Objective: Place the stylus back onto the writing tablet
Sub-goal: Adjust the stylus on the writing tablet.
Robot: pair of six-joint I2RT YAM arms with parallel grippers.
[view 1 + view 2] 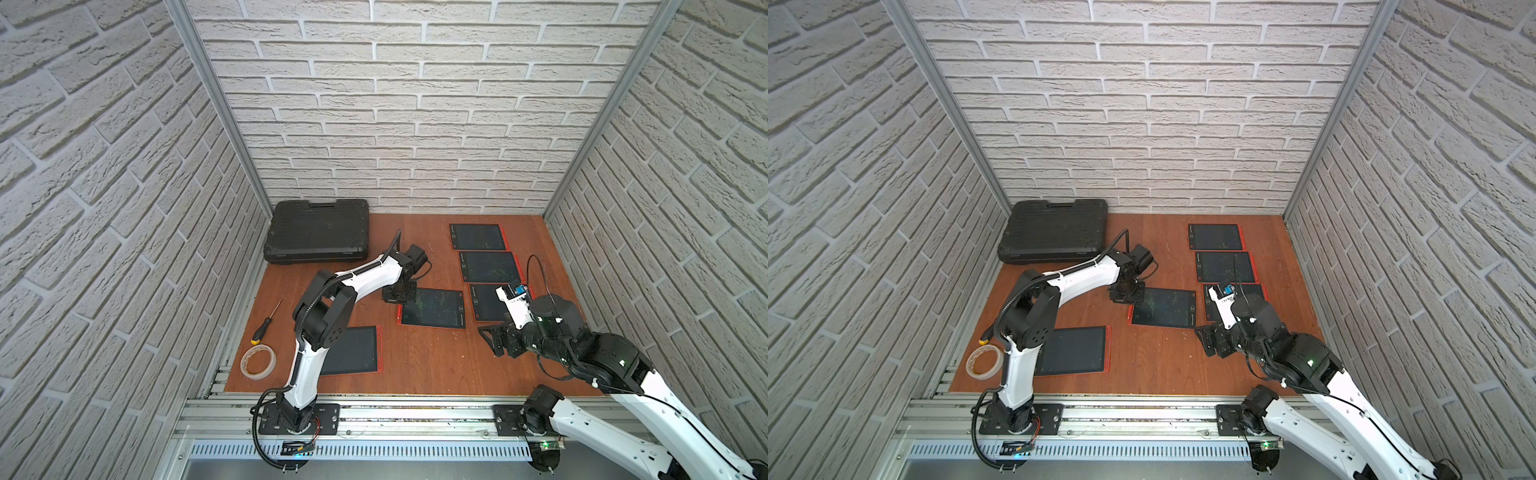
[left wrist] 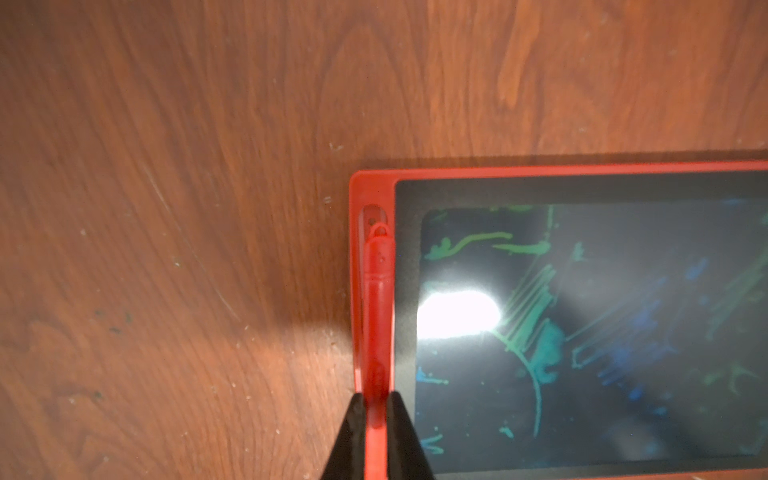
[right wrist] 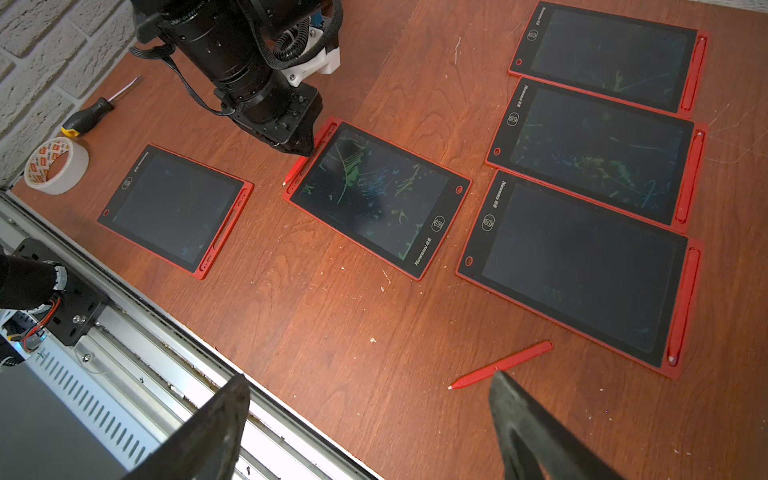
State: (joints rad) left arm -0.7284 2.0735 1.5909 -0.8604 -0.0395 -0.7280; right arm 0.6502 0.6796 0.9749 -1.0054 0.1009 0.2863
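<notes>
While my left gripper [image 2: 376,399] pinches tight on the red stylus [image 2: 378,311], it lies lengthwise along the slot in the red side rim of the middle tablet [image 2: 540,171], loop end near the corner. Green and blue scribbles cover the dark screen, and the bezel reads "Newsmy". My right gripper [image 3: 370,376] gapes wide, empty, above a spare stylus [image 3: 500,365] on the table [image 3: 332,332].
</notes>
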